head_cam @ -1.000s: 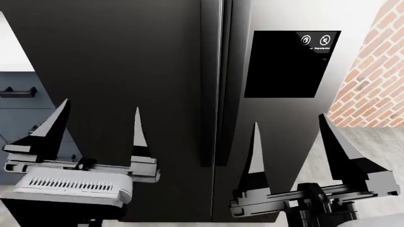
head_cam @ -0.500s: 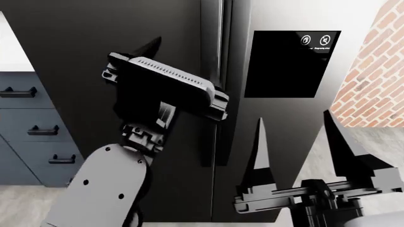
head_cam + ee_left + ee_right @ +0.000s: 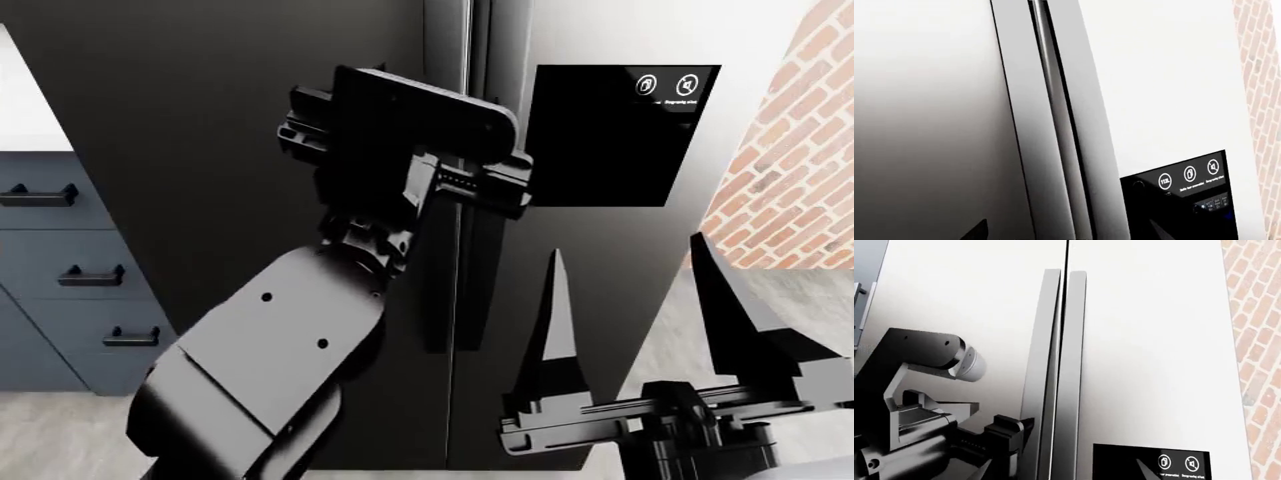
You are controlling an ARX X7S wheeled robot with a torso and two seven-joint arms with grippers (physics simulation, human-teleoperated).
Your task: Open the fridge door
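The fridge door (image 3: 200, 70) is the plain glossy black panel on the left, closed flush with its twin. Its long vertical bar handle (image 3: 438, 300) runs beside the centre seam. My left gripper (image 3: 467, 190) is raised in front of that seam at handle height, its body hiding its fingers in the head view. In the left wrist view the left gripper (image 3: 1067, 235) is open, with the handle (image 3: 1031, 125) lying between its two wide-apart tips and not gripped. My right gripper (image 3: 625, 255) hangs low and open before the twin door, holding nothing.
The twin door's dark display panel (image 3: 601, 140) with white icons sits right of the seam. Blue-grey drawers (image 3: 67, 270) with short black handles stand at the left under a white counter (image 3: 20, 100). A brick wall (image 3: 787, 150) borders the right.
My left arm has swung up from low at the left to the centre seam, turning its gripper toward the handle. The right gripper has barely moved.
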